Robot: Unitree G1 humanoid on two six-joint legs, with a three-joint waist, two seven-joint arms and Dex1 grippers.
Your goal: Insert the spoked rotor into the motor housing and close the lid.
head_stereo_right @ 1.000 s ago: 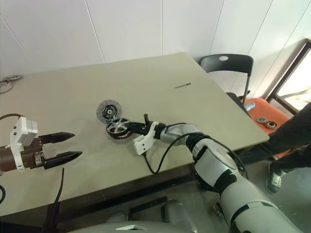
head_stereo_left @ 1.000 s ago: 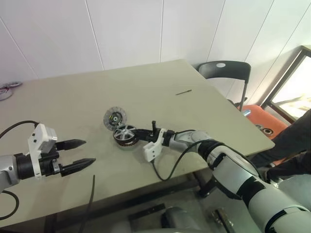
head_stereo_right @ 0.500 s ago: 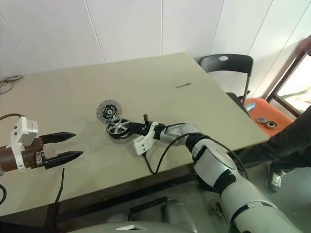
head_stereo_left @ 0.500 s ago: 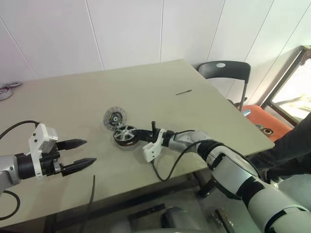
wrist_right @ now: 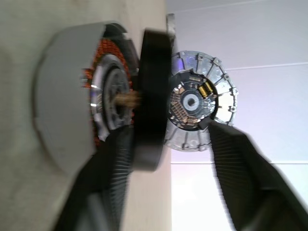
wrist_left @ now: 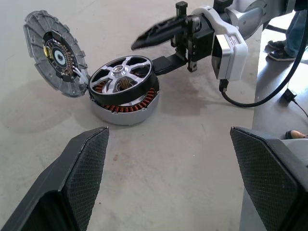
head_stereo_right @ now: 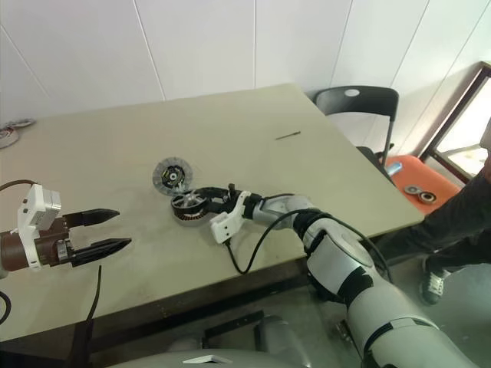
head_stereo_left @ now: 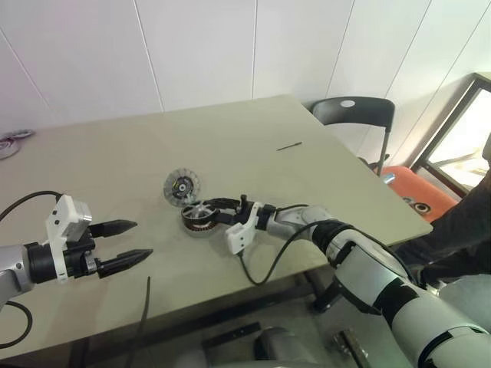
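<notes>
The motor housing (wrist_left: pixel 124 107) is seen near the middle of the bench (head_stereo_left: pixel 322 165), with the spoked rotor (wrist_left: pixel 122 80) resting on its copper windings, slightly tilted and judged not fully seated. The lid (wrist_left: pixel 55 47) is propped on edge just beyond. Pressing the rotor level seems called for next, then lidding. The right gripper (wrist_left: pixel 156 45), reaching leftward, is parted beside the rotor, holding nothing; the left gripper (head_stereo_left: pixel 123 244) hovers wide open, well apart.

Head views look down over the table (head_stereo_left: pixel 253 130); both wrist views closely face the motor housing (wrist_left: pixel 124 108).
</notes>
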